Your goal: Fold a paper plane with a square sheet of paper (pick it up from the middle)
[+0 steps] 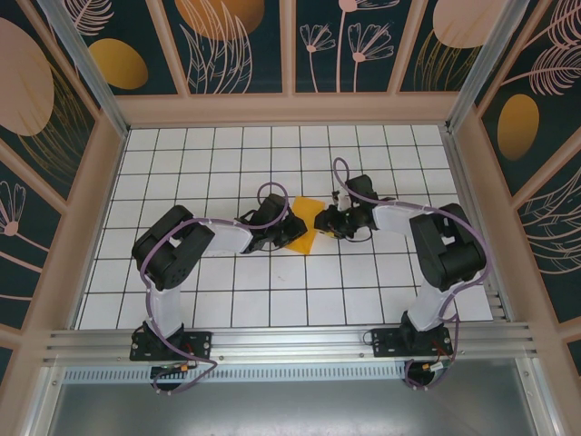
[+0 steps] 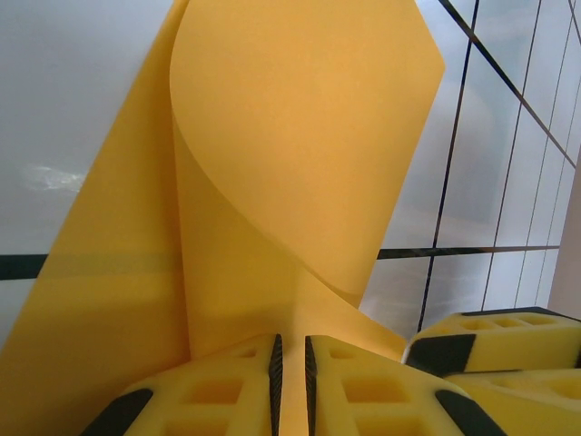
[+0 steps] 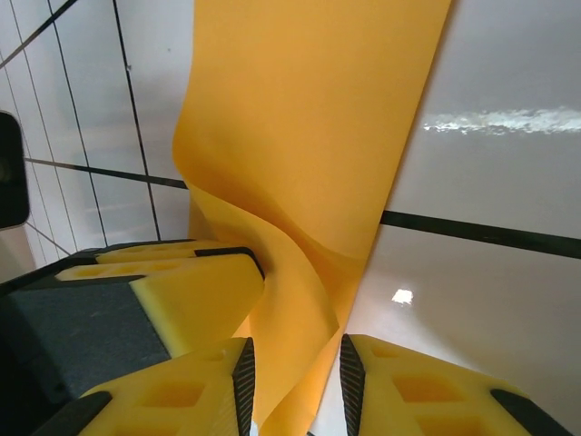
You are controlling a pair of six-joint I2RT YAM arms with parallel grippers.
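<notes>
The square sheet of paper (image 1: pixel 306 218) is orange-yellow and lying on the tiled table (image 1: pixel 272 300) between the two arms, curled and bent rather than flat. My left gripper (image 1: pixel 289 231) comes at it from the left. In the left wrist view the gripper (image 2: pixel 290 350) is slightly open over the sheet, and the paper (image 2: pixel 300 136) rises in a curved fold above the pads. My right gripper (image 1: pixel 327 222) meets it from the right. In the right wrist view its jaws (image 3: pixel 295 363) stand apart with the paper (image 3: pixel 309 118) loose between them, with floor showing beside the right pad.
The two grippers are close together at the table's middle: the right one's yellow fingers (image 2: pixel 490 341) show in the left wrist view and the left one's fingers (image 3: pixel 182 291) in the right wrist view. Patterned walls (image 1: pixel 236 36) enclose the white grid table.
</notes>
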